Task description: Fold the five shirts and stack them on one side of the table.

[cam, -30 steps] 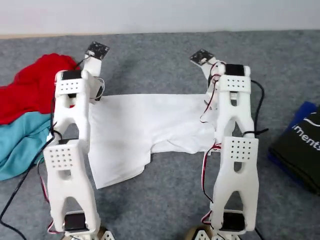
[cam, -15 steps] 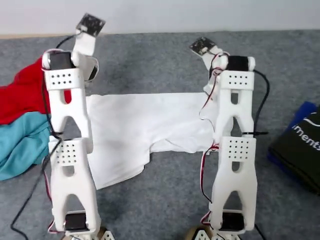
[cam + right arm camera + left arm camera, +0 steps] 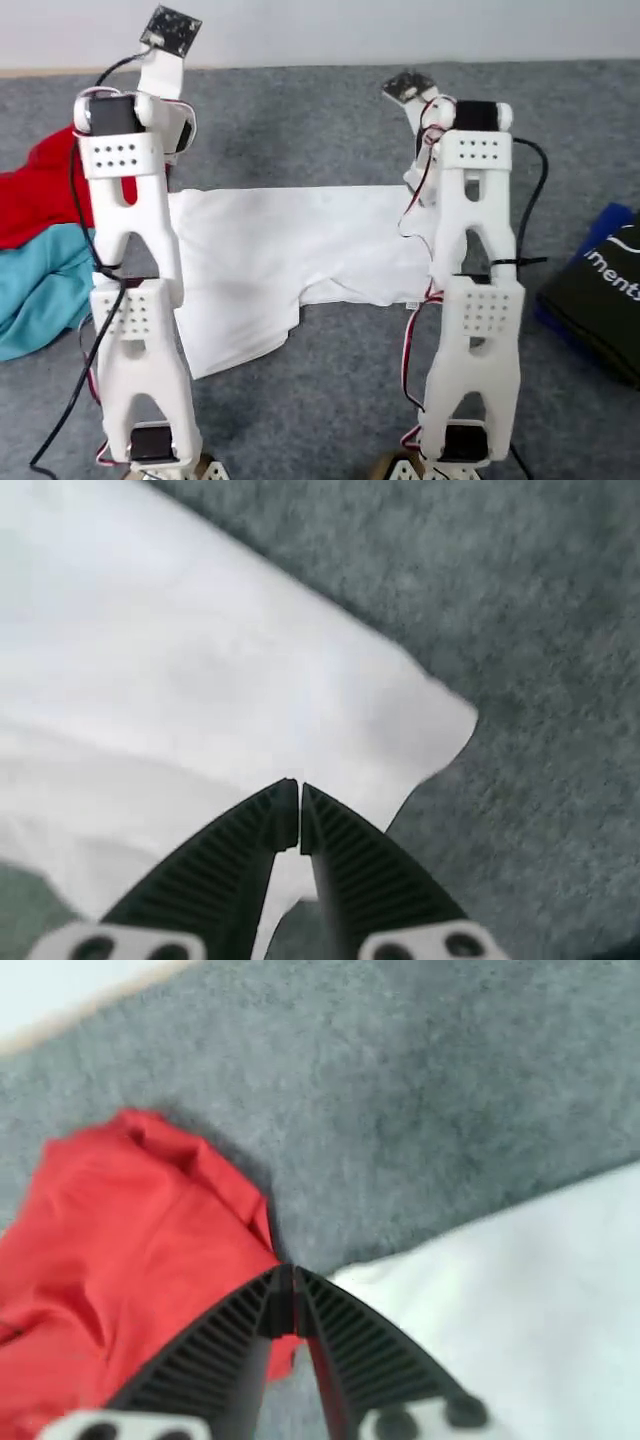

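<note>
Lettering (image 3: pixel 612 272) in white marks black shirt (image 3: pixel 600 310); left end effector (image 3: pixel 290 1285) closed above white shirt (image 3: pixel 300 250) corner, right end effector (image 3: pixel 299 795) closed

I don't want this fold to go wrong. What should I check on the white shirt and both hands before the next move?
1. Left hand shut: ok, closed above the white shirt's corner.
2. Right hand shut: ok, over the shirt near its opposite corner.
3. Cloth truly pinched in each hand: not ok, the left hand is empty.
4. Shirt lying flat: not ok, its near edge is uneven.
5. Red shirt clear of the left hand: not ok, it lies right beside that corner.
6. Black garment clear of the white shirt: ok, well apart.
</note>
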